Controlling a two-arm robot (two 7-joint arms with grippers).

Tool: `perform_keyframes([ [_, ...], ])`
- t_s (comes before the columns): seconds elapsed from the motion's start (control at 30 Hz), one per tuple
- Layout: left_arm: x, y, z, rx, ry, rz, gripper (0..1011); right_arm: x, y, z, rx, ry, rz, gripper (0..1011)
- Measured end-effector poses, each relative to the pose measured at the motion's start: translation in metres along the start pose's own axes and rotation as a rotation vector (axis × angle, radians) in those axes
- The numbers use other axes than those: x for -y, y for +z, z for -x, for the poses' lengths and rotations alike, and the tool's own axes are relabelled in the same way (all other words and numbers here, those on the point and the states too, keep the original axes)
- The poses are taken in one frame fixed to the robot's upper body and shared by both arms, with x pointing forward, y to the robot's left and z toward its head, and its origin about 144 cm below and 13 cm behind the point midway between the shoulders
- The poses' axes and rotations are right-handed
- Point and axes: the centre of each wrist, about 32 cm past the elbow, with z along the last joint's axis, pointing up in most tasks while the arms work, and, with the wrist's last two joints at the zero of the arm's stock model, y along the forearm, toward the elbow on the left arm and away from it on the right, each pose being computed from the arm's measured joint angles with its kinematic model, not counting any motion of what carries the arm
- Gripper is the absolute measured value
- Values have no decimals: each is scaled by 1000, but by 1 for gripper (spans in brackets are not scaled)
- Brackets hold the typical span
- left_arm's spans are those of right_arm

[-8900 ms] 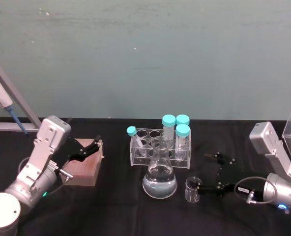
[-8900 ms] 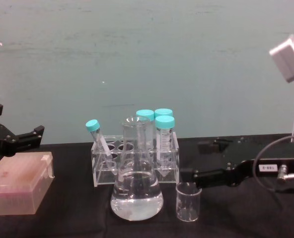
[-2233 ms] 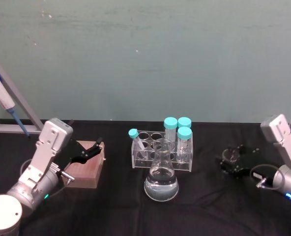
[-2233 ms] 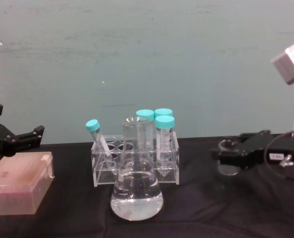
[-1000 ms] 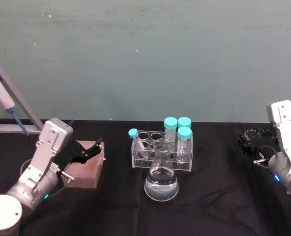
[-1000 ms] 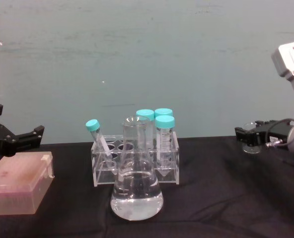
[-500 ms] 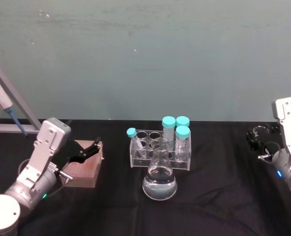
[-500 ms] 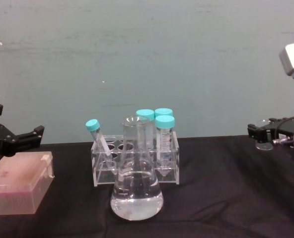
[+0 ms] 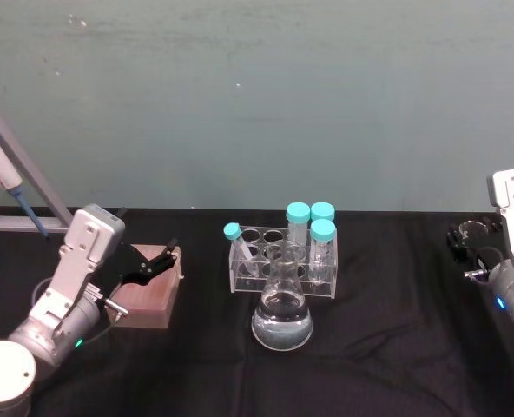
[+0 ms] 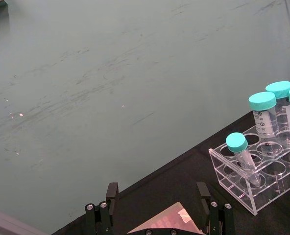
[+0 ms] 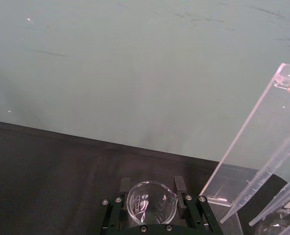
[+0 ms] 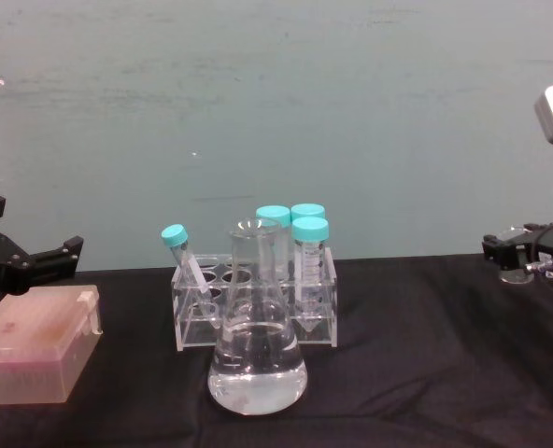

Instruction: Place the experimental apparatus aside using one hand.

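Note:
My right gripper [image 9: 471,235] is shut on the small glass beaker [image 11: 151,201] at the table's far right, just above the black cloth, and the chest view has that gripper [image 12: 508,250] at its right edge. Right beside the beaker rises the tall acrylic stand [image 11: 260,161] with long pipettes [image 11: 277,205]. The conical flask [image 9: 282,318] with clear liquid stands at centre front, also seen as the flask [image 12: 257,353]. My left gripper [image 9: 155,260] hangs open over a pink box [image 9: 149,295] on the left.
A clear tube rack [image 9: 281,258] with teal-capped tubes stands just behind the flask, and it also shows as the rack [image 10: 262,169]. A pipette on a slanted grey holder [image 9: 14,187] is at the far left. Black cloth [image 9: 387,330] covers the table.
My right gripper has carried the beaker farther right and back, towards the acrylic stand. The left arm, flask and rack have stayed put.

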Motion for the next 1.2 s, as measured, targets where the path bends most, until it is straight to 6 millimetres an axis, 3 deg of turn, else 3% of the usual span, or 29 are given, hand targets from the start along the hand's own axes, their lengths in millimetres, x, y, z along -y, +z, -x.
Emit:
perform_keyframes([
  [1.2, 0, 0, 0, 0, 0, 0, 1000, -7, -8, -16, -1, -29, 36, 537],
])
